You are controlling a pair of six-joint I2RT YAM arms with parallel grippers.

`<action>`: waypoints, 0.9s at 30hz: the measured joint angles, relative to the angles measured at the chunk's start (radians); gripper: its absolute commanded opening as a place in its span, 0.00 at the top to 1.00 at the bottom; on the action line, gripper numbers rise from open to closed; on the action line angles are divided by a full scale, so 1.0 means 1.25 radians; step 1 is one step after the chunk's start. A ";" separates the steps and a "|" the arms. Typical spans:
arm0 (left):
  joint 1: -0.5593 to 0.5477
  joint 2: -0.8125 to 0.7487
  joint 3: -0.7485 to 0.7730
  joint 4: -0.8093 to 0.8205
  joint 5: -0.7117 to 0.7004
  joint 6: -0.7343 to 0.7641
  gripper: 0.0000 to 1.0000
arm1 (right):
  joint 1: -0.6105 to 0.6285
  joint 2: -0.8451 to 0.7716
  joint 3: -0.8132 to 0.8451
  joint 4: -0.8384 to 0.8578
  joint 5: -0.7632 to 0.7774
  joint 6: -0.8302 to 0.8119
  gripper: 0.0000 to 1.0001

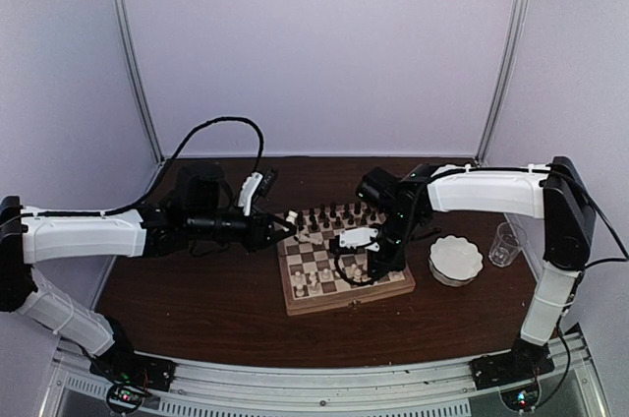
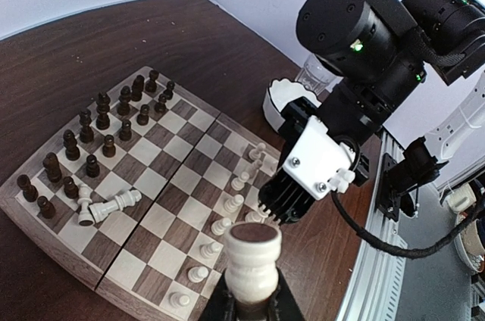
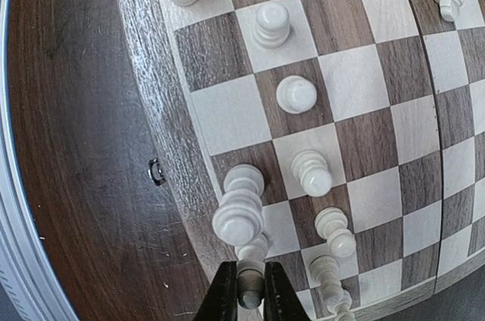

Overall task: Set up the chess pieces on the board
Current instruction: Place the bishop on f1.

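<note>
While my left gripper (image 1: 283, 229) hangs at the board's (image 1: 344, 303) 10 o'clock corner, clenched on a cream piece (image 2: 254, 257) whose long axis runs crosswise to the fingers (image 2: 288, 310), broad end up, my right gripper (image 3: 249, 272) pinches another cream man (image 3: 251, 294) over the 6 o'clock rows, in line with its fingers. Dark pieces (image 1: 339, 212) stand along the 12 o'clock edge, cream ones (image 1: 313, 282) at 6, two fallen ones (image 2: 114, 206) among the dark. On the dark wood table (image 1: 197, 289), pale lilac walls (image 1: 314, 43) behind, a white bowl (image 1: 455, 260), contents unclear, and a clear cup (image 1: 504, 243) sit at 3 o'clock.
</note>
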State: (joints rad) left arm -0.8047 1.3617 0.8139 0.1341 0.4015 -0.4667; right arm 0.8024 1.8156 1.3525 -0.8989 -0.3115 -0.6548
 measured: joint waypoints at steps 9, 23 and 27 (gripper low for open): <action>0.000 0.003 0.000 0.001 0.000 -0.005 0.91 | 0.008 0.006 0.003 0.005 0.001 0.002 0.88; 0.000 0.013 0.000 0.012 0.004 -0.009 0.91 | 0.009 -0.010 0.003 0.011 0.007 0.013 0.75; -0.001 0.020 0.001 0.010 0.010 -0.008 0.91 | 0.009 -0.057 0.005 -0.002 0.014 0.013 0.73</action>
State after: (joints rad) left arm -0.8059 1.3872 0.8150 0.1471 0.4145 -0.4770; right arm 0.8139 1.7439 1.3594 -0.9016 -0.2943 -0.6392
